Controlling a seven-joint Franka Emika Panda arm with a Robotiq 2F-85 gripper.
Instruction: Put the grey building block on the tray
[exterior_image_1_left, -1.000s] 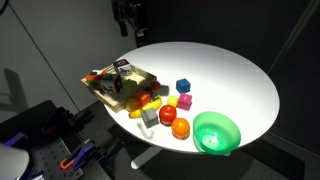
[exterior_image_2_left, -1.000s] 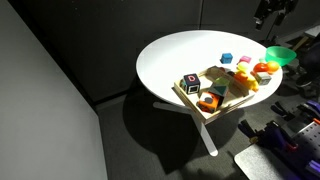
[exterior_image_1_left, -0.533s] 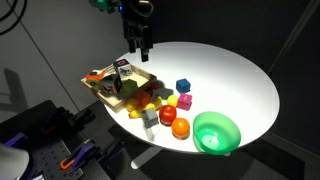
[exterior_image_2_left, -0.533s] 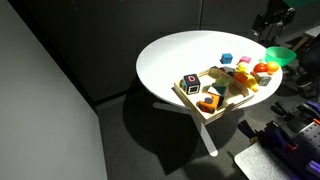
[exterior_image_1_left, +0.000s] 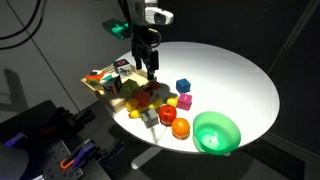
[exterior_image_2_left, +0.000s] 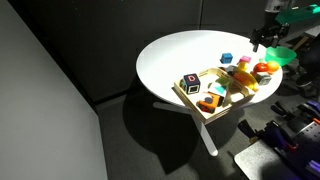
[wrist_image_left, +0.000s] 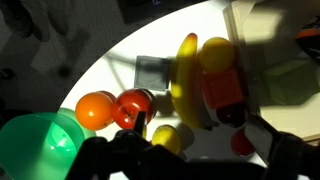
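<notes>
The grey building block (exterior_image_1_left: 150, 117) sits on the white table near its front edge, just off the tray's corner and beside a red fruit (exterior_image_1_left: 167, 115). In the wrist view the block (wrist_image_left: 155, 72) lies next to a yellow banana (wrist_image_left: 190, 80). The light-wood tray (exterior_image_1_left: 100, 90) holds several toys and also shows in the other exterior view (exterior_image_2_left: 190, 95). My gripper (exterior_image_1_left: 149, 68) hangs above the tray's inner side and the toy pile, well above the block. It is open and empty in the wrist view (wrist_image_left: 200, 150).
A green bowl (exterior_image_1_left: 216, 132) stands at the table's front edge, with an orange fruit (exterior_image_1_left: 180, 128) beside it. A blue cube (exterior_image_1_left: 183, 86) and a pink block (exterior_image_1_left: 185, 101) lie mid-table. The round white table (exterior_image_1_left: 235, 75) drops off close to the block.
My arm has come down from above the table's far edge and moved over the tray and the toy pile. The objects have not moved.
</notes>
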